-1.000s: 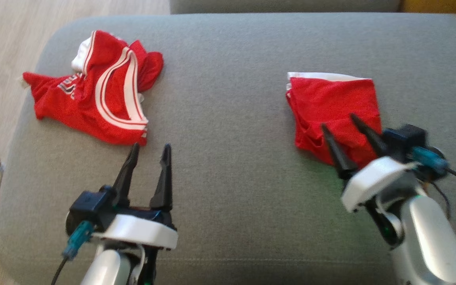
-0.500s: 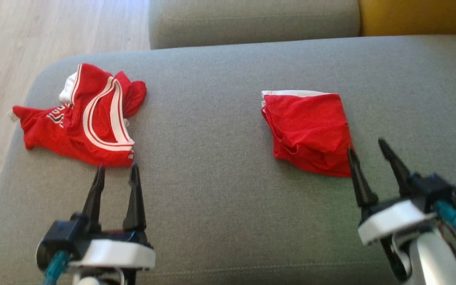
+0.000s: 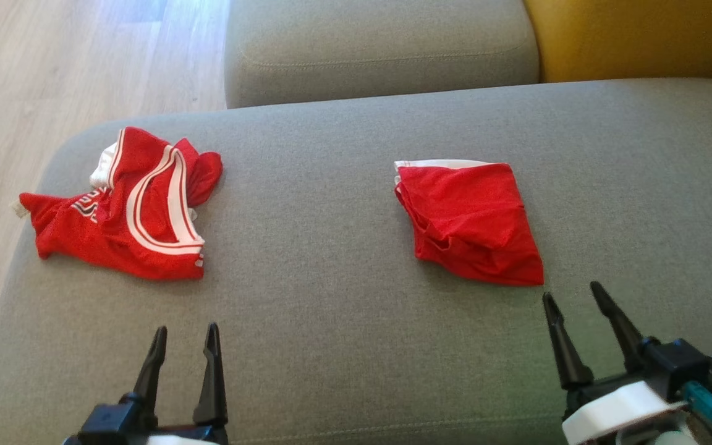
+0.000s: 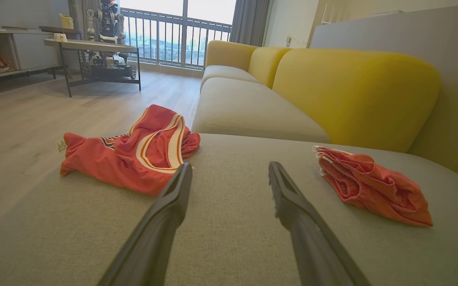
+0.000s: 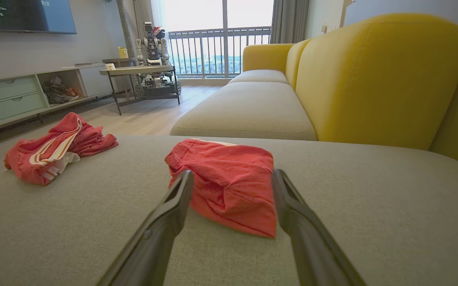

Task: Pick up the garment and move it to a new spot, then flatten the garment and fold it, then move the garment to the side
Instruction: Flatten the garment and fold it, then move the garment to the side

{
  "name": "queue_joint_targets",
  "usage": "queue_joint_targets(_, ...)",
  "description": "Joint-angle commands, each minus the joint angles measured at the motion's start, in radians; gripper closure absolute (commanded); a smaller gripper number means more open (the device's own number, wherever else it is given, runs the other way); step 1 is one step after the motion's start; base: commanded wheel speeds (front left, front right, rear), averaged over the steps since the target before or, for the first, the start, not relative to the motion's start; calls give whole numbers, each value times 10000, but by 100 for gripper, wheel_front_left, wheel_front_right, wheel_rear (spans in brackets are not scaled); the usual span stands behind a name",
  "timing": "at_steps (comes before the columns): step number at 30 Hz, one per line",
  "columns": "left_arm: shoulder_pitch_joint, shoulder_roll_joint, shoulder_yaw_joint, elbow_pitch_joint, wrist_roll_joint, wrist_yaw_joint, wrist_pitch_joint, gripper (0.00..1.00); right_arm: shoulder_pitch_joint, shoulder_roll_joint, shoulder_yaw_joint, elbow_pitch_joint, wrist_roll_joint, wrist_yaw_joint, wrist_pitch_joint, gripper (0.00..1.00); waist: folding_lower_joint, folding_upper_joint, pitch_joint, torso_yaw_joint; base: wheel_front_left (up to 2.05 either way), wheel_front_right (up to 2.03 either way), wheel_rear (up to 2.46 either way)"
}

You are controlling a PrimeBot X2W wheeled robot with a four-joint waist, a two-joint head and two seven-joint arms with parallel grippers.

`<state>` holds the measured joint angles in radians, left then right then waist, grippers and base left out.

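fingers of the left gripper (image 3: 186, 327) stand wide apart with nothing between them, over the grey sofa seat (image 3: 331, 346) at the lower left of the head view. the right gripper (image 3: 570, 290) is spread just as wide and grips nothing; its tips sit near the closest corner of the folded red garment (image 3: 467, 222), apart from it. that garment lies on the right half of the seat, a compact folded bundle with a white band along its far edge. in the right wrist view it lies straight ahead, framed by the two fingers. well apart from it, on the left end of the seat, lies a crumpled red jersey (image 3: 127, 210) with white-striped trim. white lettering with a dark outline shows on it, but folds hide most of it and it cannot be read. a small white tag (image 4: 60, 145) sticks out at its left end in the left wrist view; any print on it is too small to tell. a dark tv screen (image 5: 22, 16) carries lines of pale text, too small to read. a yellow backrest (image 3: 628, 37) rises behind the seat.
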<state>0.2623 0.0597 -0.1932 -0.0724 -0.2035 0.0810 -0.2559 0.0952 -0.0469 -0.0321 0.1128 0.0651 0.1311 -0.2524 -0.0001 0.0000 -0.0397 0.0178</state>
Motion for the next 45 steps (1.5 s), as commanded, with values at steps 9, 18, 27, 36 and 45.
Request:
queue_joint_targets(9,-379,-93,70,-37,94,213,-59,0,-238,-34,336,-238,56,-4,-92,0,1,0,-48,133,0,0,0)
queue_joint_targets(18,-438,-94,-112,83,98,325,-59,0,-194,-34,266,-180,86,-4,-93,0,1,0,-24,364,0,0,0)
queue_joint_targets(27,-703,-94,-388,30,212,312,-59,0,-707,-34,236,765,173,-4,-93,0,1,0,401,681,0,0,0)
queue_joint_targets(36,-1433,-95,-872,-89,238,162,-59,0,-3044,-34,-559,2449,1457,-4,725,0,1,0,1369,1119,0,0,0)
queue_joint_targets(45,-1823,-95,-1078,-46,288,-60,-59,0,-4913,-404,-1567,4278,1852,-4,1520,0,1,0,1875,1373,0,0,0)
